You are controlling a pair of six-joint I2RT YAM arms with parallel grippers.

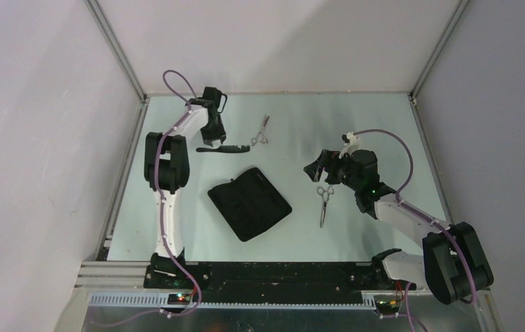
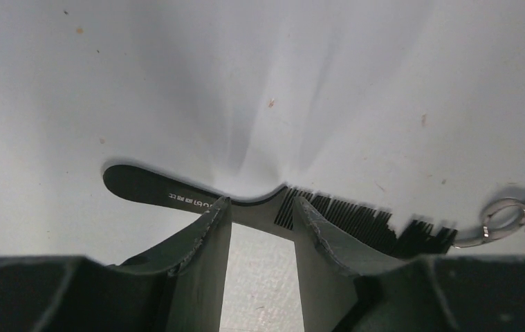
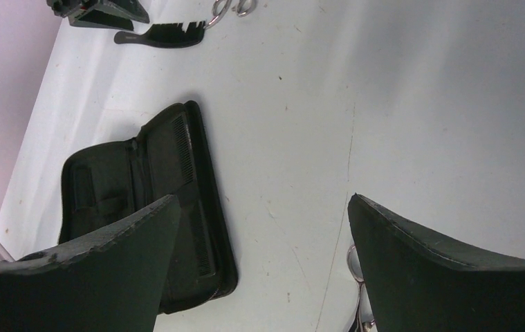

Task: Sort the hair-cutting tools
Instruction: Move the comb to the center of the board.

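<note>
Left jaws: slightly spread and pinching nothing, with the tips over the neck of the black comb.
Right jaws: gaping wide and empty, poised over the near scissors.
Far scissors: on the desk, rings just beside the comb's toothed end.
Case: open, between the arms.
Risk: the gap seems to run along the comb rather than across it, so closing could skid it into those scissors.
Materials: thin, flat, slick plastic comb with fine teeth; shiny steel scissors; soft matte fabric case.
</note>
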